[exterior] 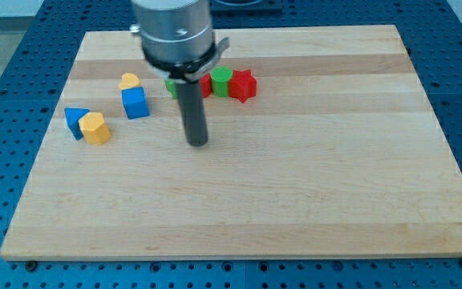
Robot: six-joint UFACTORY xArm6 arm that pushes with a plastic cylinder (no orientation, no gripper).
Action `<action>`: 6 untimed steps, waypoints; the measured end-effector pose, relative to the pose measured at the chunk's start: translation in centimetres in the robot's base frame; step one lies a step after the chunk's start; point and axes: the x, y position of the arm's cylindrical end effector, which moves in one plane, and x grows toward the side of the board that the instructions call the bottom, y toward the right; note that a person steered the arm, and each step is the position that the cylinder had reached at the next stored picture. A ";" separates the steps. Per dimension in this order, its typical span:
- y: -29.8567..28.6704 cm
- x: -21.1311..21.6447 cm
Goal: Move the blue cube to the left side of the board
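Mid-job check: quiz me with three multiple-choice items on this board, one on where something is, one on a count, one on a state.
1. Where is my tip relative to the blue cube?
A. at the view's right and lower
B. at the view's left
C. on top of it

2. How many yellow blocks show?
A. none
B. two
C. five

3. Is my tip touching the blue cube?
A. yes, pressed against it
B. no, bare board lies between
C. the cube is hidden

Key: 1 A, the rod ends right of the cube. 2 B, a yellow block above the cube and a yellow block beside the blue triangular block. 3 B, wooden board shows between.
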 end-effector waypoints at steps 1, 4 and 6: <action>-3.2 -5.1; -9.0 -5.1; -11.8 -5.1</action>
